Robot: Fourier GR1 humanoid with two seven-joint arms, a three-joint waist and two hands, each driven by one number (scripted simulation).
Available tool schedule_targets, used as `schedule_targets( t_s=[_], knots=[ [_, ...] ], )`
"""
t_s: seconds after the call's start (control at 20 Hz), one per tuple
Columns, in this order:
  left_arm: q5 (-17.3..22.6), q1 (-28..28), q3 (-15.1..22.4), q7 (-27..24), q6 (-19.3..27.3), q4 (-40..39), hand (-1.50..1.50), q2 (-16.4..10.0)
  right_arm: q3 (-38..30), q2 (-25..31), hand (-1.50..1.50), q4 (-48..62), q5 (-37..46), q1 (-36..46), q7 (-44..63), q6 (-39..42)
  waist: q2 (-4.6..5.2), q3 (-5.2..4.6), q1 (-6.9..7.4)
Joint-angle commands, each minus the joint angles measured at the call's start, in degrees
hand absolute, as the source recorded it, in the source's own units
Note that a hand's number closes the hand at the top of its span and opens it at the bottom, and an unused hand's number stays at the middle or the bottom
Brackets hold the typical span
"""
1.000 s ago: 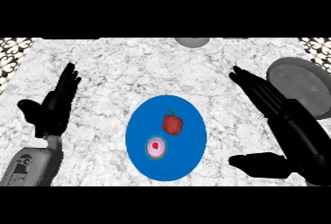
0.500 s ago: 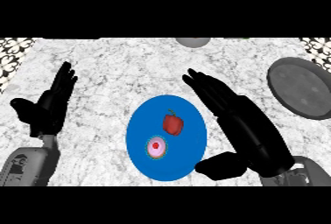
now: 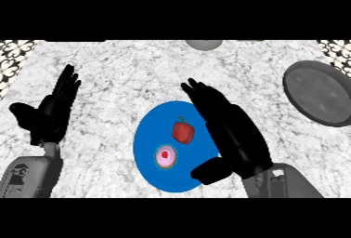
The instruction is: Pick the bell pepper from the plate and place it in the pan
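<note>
A red bell pepper (image 3: 182, 131) lies on the blue plate (image 3: 152, 139) in the middle of the counter. A small pink cupcake (image 3: 165, 157) sits on the same plate, nearer to me. My right hand (image 3: 231, 135) is open, fingers straight, lying over the plate's right edge just right of the pepper and apart from it. The dark grey pan (image 3: 320, 92) is at the right edge. My left hand (image 3: 49, 112) rests open at the left, fingers up.
A grey round object (image 3: 204, 44) shows partly at the counter's far edge. Patterned floor tiles (image 3: 15, 60) show past both far corners. The counter is white marble.
My right hand has swung left from near the pan to the plate's right edge, beside the pepper. The left hand has shifted slightly. Pepper and cupcake have not moved.
</note>
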State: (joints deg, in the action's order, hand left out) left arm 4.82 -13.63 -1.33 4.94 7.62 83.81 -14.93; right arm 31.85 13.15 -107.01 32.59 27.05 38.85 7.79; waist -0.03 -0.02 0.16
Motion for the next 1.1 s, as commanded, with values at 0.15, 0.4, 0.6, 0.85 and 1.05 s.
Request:
schedule_targets(
  t_s=[0.15,0.4,0.6,0.85,1.05],
  knots=[
    [-0.86,4.34,0.44,0.43,-0.71,4.51,0.0,1.66,-4.53,-1.16,-1.5,0.9,2.61,-1.17,2.03,6.02,-0.06,0.01,-0.01],
    [-1.69,2.28,-1.46,-0.56,-1.3,2.1,0.0,1.27,-2.4,-5.82,-1.5,9.87,6.0,-3.41,-4.81,3.87,0.01,0.01,-0.01],
    [-2.51,-1.62,-0.99,4.06,-0.94,1.94,0.0,1.5,-3.91,-9.63,-1.5,17.73,5.77,1.65,-7.59,5.61,0.08,0.01,0.11],
    [-2.66,0.32,-2.15,0.98,-1.52,1.08,0.0,2.44,-2.09,-8.43,-1.5,19.43,10.37,-4.27,-13.03,4.66,0.03,0.02,-0.03],
    [-4.84,2.89,0.35,2.53,0.22,5.52,0.0,5.08,-6.14,-11.05,-1.5,18.98,10.88,1.07,-8.62,10.43,-0.04,0.02,0.03]
  ],
)
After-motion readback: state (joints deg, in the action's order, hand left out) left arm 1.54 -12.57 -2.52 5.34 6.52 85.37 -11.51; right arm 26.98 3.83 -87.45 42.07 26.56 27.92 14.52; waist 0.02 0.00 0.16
